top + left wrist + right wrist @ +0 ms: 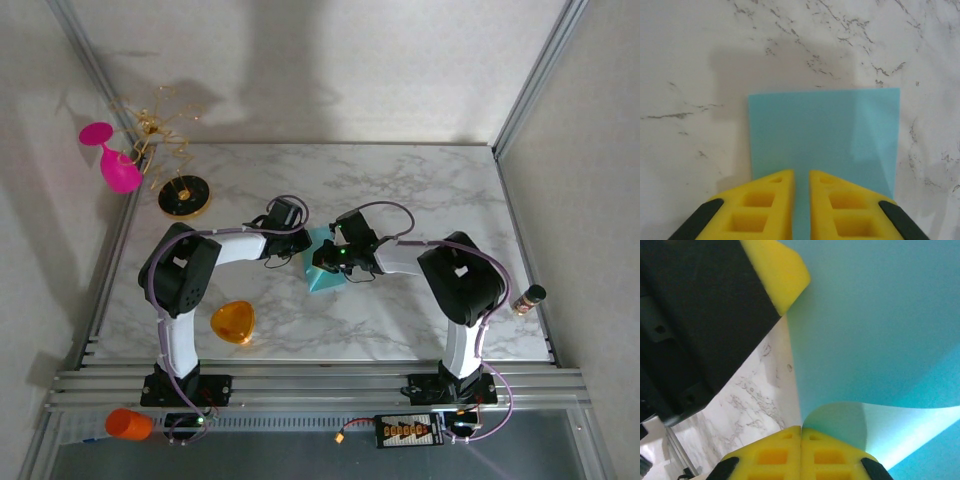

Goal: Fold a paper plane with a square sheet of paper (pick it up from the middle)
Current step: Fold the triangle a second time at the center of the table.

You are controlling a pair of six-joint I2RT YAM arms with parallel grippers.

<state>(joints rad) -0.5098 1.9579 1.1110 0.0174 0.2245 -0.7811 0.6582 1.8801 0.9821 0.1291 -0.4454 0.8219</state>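
Far left: you have a pink glass (pixel 118 160) past the table's (pixel 420 190) far-left corner. A black disc (pixel 184 196) sits on that corner, just beside the glass.
Near left: an orange rounded-triangle piece (pixel 232 321) lies flat on the marble by the left arm's base, well apart from the paper.
Left jaws: they stand a narrow slit apart, barely open. In the left wrist view the yellow fingertips (pixel 780 181) stand at the near edge of the sheet, and teal shows through the slit between them. You can see no grip here. Whether the tips press on the paper you cannot tell.
Task thing: the square sheet of paper (pixel 326 279) is teal and lies mid-table, between the two sets of jaws. In the left wrist view most of it spreads flat on the marble ahead of the left tips. In the right wrist view one edge of it curls up off the flat part as a paler flap.
Right jaws: fully closed, with the yellow fingertips (pixel 777 447) pressed together and no gap. The curled flap runs right into the tips, so they are pinching the sheet's lifted edge. One left fingertip sits at the left edge of the sheet in this view.
Far right: a small bottle (pixel 529 298) lies at the table's right edge, well apart from the paper.
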